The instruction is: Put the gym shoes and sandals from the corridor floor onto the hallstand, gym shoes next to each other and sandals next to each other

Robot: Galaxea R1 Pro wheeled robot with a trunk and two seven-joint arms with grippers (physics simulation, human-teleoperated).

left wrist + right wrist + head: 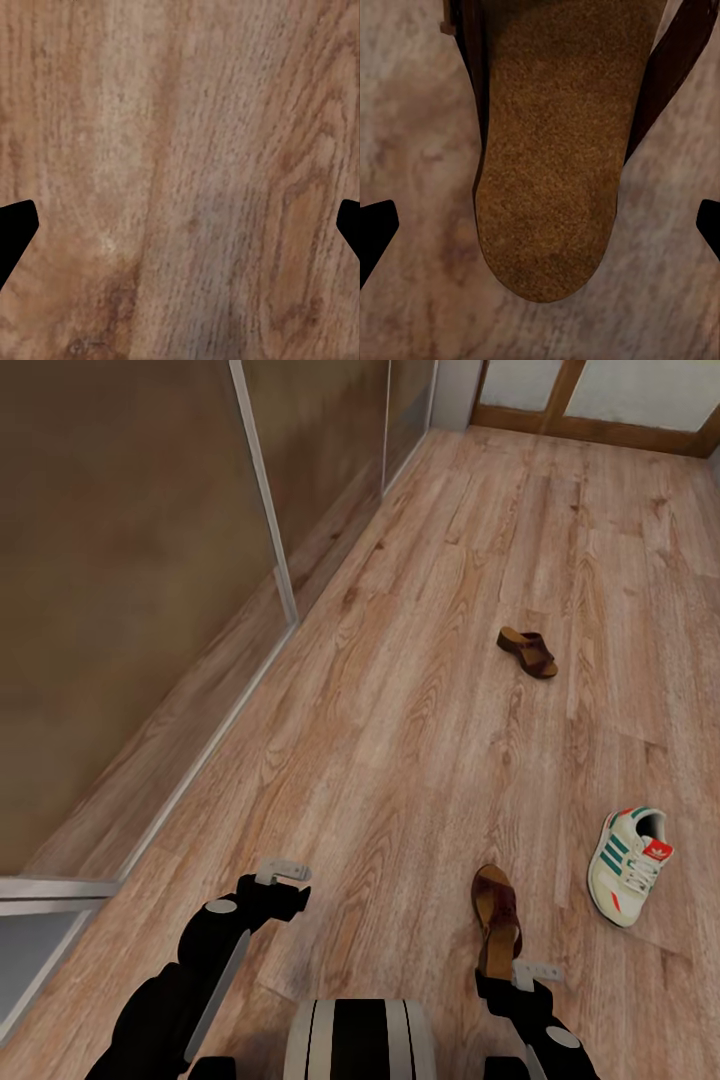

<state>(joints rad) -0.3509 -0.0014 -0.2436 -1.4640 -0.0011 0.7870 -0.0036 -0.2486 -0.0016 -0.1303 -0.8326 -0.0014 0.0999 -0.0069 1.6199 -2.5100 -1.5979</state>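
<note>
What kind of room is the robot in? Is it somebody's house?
Probably a hallway in a home. It's a long, narrow stretch of wood plank floor with a door at the far end, a panelled wall along one side, and shoes lying about: two sandals and a gym shoe.

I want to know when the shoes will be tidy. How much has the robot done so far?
Nothing looks put away yet. One sandal, another sandal farther off and a sneaker all lie on the wood floor. The right gripper hangs open just over the near sandal's end, so that one seems first. The left gripper is open above bare floor. All the picking up and placing is left.
</note>
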